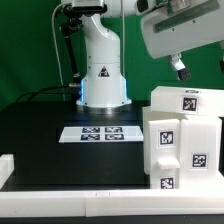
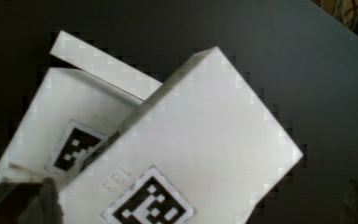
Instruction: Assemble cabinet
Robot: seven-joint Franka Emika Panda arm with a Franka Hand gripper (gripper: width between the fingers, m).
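The white cabinet (image 1: 180,140) stands on the black table at the exterior view's right. It is a boxy shell with square black-and-white tags on its top and front. My gripper (image 1: 181,70) hangs above it, apart from it and holding nothing. In the wrist view the cabinet (image 2: 202,130) fills the picture: a tilted white panel with a tag, and a second panel edge behind it. One dark finger (image 2: 23,204) shows at the corner, far to the side; the other is lost against the dark table. The jaws stand wide apart.
The marker board (image 1: 100,132) lies flat in front of the robot's white base (image 1: 101,70). A white raised rim (image 1: 60,205) runs along the table's near edge and the exterior view's left corner.
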